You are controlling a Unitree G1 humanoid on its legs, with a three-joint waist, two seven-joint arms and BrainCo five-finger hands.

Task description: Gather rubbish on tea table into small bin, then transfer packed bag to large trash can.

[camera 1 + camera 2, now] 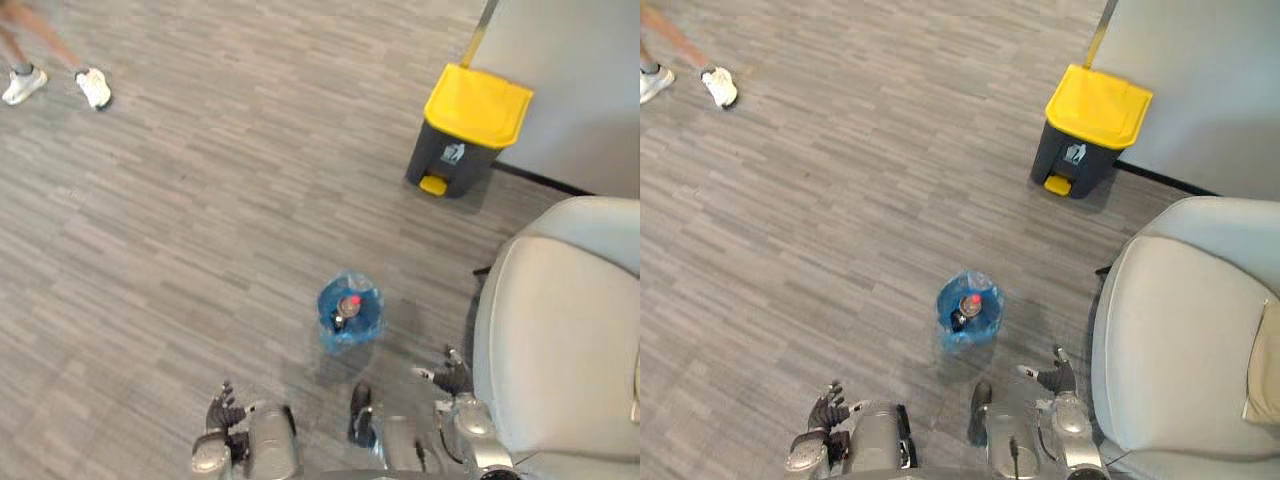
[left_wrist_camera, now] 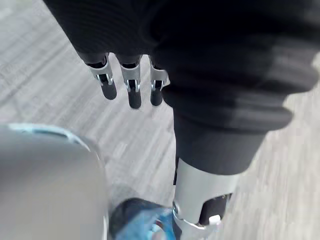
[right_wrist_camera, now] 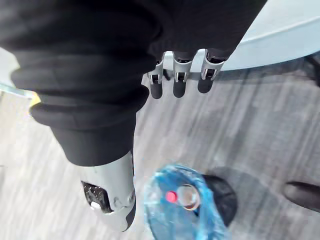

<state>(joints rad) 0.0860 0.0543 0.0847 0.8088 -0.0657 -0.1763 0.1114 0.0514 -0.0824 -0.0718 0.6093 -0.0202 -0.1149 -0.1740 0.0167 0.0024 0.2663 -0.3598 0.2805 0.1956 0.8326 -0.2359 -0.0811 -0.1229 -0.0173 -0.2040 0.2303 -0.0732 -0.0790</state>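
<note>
Both hands hang low and empty, the left hand (image 1: 225, 405) at the near left and the right hand (image 1: 450, 373) at the near right, close beside a pale armchair (image 1: 560, 340). In each wrist view the fingers are loosely extended and have hold of nothing, which fits a pause between carrying steps rather than a grasp.

Between the two hands and slightly farther out, the small bin (image 1: 350, 308) stands on the grey plank floor (image 1: 200, 250), lined with a blue bag (image 3: 165, 217) whose crinkled rim folds over the top. It sits within easy reach in front, probably so the bag can be lifted out next. The large trash can (image 1: 470, 125), dark grey with a yellow lid and yellow pedal, waits at the far right against a light wall, lid down, well apart from the small bin.

Inside the bag a red cap (image 3: 171, 196) and something dark show, but what the rubbish is, and whether the bag is tied, I cannot tell. The armchair is cut off by the right edge. At the far left a person's white shoes (image 1: 92, 87) show, the legs cut off above
</note>
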